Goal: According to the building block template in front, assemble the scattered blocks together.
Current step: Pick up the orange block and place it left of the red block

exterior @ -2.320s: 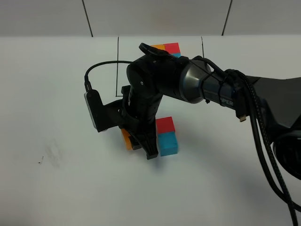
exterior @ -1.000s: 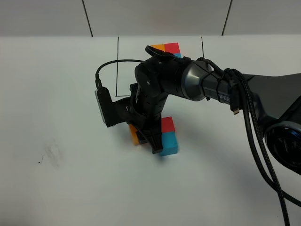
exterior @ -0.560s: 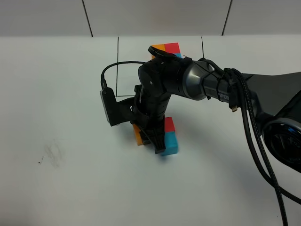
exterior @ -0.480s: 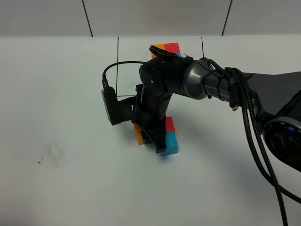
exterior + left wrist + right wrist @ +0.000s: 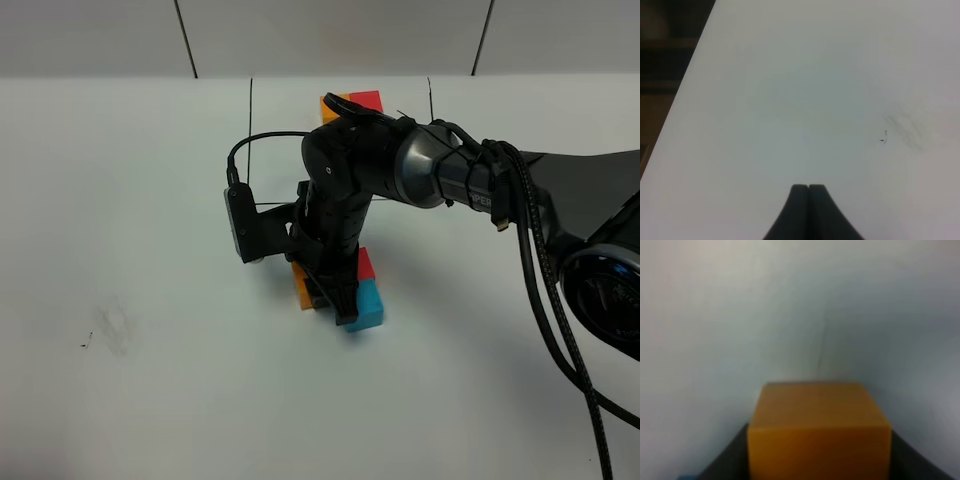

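Exterior high view showed the right arm reaching in from the right edge across the middle of the white tabletop (image 5: 120, 200), its forearm bent steeply down so that the right gripper (image 5: 335, 300) pointed at the surface, the wrist camera sticking out to the left. Its jaws were clamped on the orange cube (image 5: 301, 288), one black finger on each side in the right wrist view, where the orange cube (image 5: 819, 432) sat squarely between them. That cube sat just left of the red cube (image 5: 365, 263) and the blue cube (image 5: 366, 305), which touched each other in a short line running near to far, red at the far end; whether orange touched them was hidden by the gripper. Farther back, the building block template (image 5: 350, 102) lay inside its thin black outline, mostly covered by the arm. Left wrist view showed the left gripper (image 5: 809, 189) over bare tabletop, jaws pressed together and holding nothing.
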